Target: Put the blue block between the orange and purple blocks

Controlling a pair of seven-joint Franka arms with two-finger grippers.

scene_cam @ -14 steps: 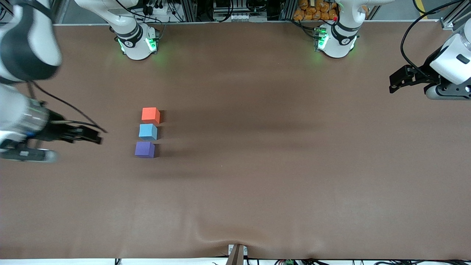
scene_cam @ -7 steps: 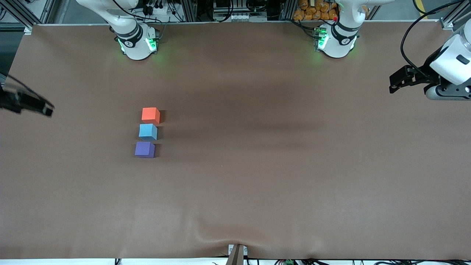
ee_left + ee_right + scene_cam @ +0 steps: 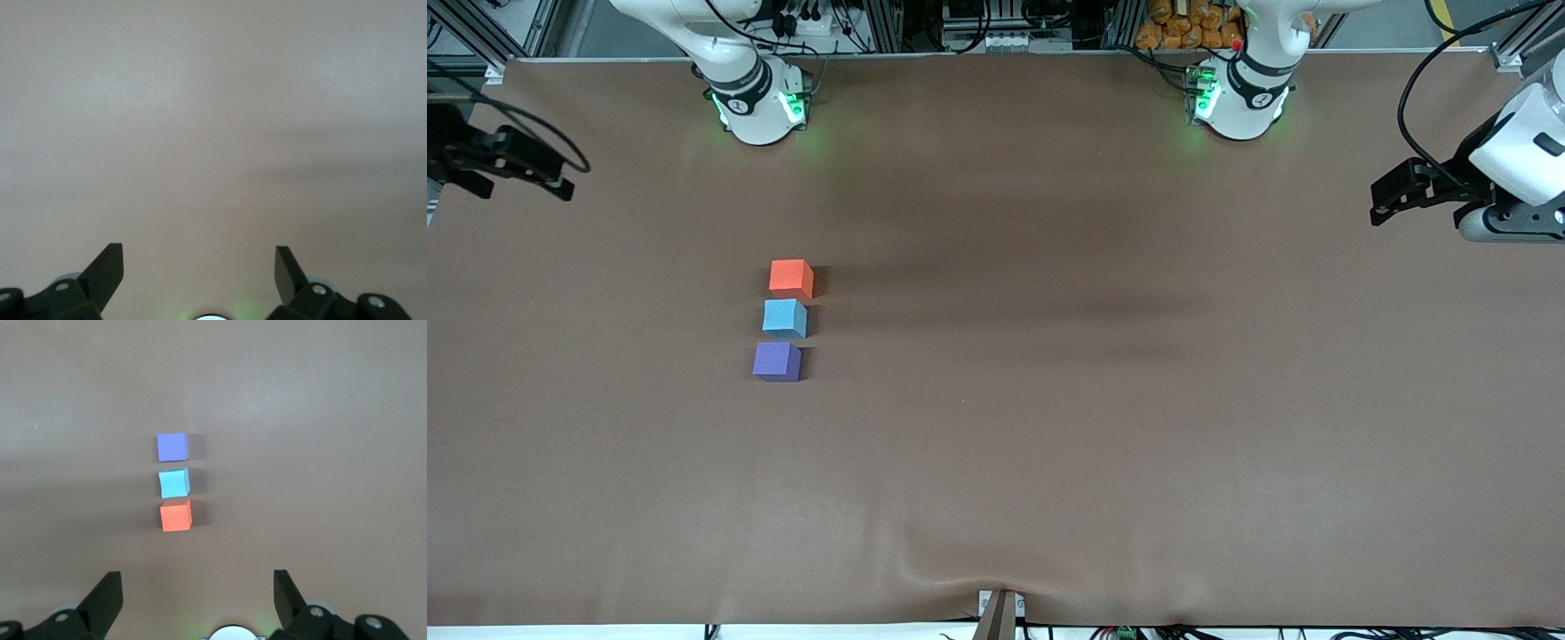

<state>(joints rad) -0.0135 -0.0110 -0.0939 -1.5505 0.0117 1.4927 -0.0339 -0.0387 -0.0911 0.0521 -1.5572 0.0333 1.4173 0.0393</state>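
- The blue block is sitting between the orange block and purple block, midway toward my right arm's tabletop end; placing looks done.
- My right tool is hanging released over that end's edge, my left tool waiting released over the other end; nothing is needing regrasping.

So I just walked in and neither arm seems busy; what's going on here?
Nothing is being handled. The blue block sits in a row between the orange block and the purple block, so the placing looks done. The right gripper is open and empty at the right arm's end of the table. The left gripper waits, open, at the left arm's end.
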